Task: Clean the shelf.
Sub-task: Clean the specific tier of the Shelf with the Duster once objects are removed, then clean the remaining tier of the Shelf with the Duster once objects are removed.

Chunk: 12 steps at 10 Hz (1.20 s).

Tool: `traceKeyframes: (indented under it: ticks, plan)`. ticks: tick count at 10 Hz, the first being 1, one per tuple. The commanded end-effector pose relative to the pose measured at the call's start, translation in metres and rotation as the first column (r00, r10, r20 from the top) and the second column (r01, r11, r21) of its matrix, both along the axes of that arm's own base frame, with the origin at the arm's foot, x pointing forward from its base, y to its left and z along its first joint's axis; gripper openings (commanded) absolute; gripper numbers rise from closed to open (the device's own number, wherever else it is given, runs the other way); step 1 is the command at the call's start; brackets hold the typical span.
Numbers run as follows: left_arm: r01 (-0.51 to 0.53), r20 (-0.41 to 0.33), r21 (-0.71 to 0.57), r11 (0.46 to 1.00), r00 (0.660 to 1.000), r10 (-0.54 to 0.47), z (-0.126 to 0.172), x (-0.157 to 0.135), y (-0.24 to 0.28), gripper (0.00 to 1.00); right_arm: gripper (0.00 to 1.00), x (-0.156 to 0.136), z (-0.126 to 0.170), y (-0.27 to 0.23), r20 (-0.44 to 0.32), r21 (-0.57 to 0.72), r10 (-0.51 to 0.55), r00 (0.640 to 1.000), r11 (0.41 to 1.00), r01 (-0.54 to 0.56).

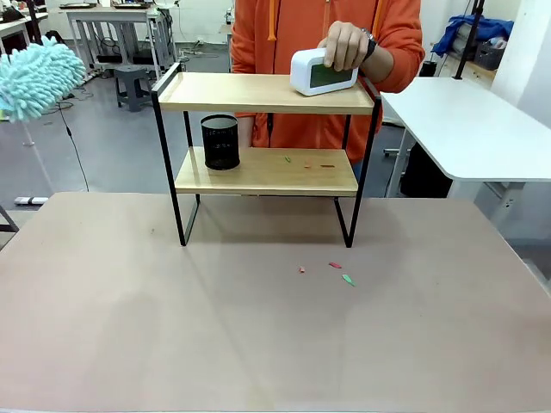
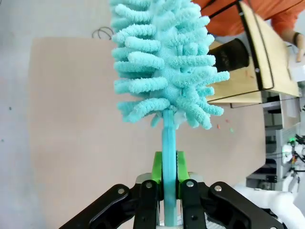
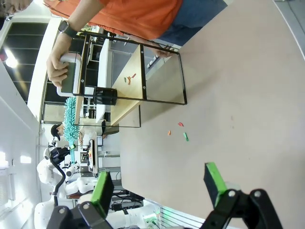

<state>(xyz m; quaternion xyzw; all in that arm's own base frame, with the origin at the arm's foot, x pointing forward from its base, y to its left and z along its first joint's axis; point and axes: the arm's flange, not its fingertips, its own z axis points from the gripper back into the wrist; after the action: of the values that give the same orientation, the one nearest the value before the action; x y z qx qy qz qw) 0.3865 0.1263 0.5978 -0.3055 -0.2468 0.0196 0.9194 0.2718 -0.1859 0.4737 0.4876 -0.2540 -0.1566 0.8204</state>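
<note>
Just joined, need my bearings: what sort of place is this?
Likely a lab or workshop: white work tables, a grey stool and loose cable on a bare grey floor behind the shelf.

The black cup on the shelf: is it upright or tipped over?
Upright. The cup stands on its base on the lower board of the shelf, its rim level on top.

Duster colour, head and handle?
The duster is light turquoise, handle included; best seen in the left wrist view.

shelf [image 1: 258, 93] top: clock [image 1: 323, 70], hand [image 1: 346, 45] block right | lower board [image 1: 293, 176]: cup [image 1: 220, 142] blocks left, right open
</note>
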Motion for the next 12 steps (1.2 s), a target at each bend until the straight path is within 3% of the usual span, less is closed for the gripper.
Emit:
traceKeyframes:
  ticks: [1,12]
  plan:
    - [0.005,-0.008,-0.009,1.000,1.000,-0.005,0.0136,-0.0055,0.0052,0.13,1.00,0.0030,-0.0005,0.0007,0.042,0.008,0.000,0.999,1.000,-0.001]
    - [0.005,-0.008,-0.009,1.000,1.000,-0.005,0.0136,-0.0055,0.0052,0.13,1.00,0.0030,-0.0005,0.0007,0.042,0.008,0.000,0.999,1.000,-0.001]
